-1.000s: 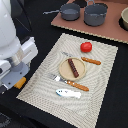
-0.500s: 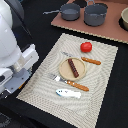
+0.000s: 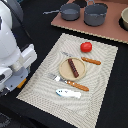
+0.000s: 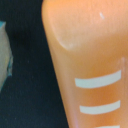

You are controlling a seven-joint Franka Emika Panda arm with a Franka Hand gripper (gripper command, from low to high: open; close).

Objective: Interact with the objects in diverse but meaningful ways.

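Black tabletop (image 3: 107,107) carries a pale woven placemat (image 3: 45,80), and on it the toy items sit together: a red round tomato (image 3: 86,47) near the mat's far edge, a dark brown sausage stick (image 3: 74,67) lying across a round tan plate (image 3: 65,72) at the centre, and a small white-and-blue oblong piece (image 3: 68,93) near the mat's near edge. An orange-handled fork (image 3: 71,83) lies just beside the plate on its near side, and an orange-handled knife (image 3: 91,61) on its far side. Beyond the mat, two grey pots (image 3: 95,14) stand on a brown board (image 3: 107,31). Only the exterior view shows these, with the white robot arm (image 3: 12,52) at its left. The wrist view shows only a blurred orange surface with white stripes (image 4: 92,75) against black; the gripper appears at the left of the exterior view.
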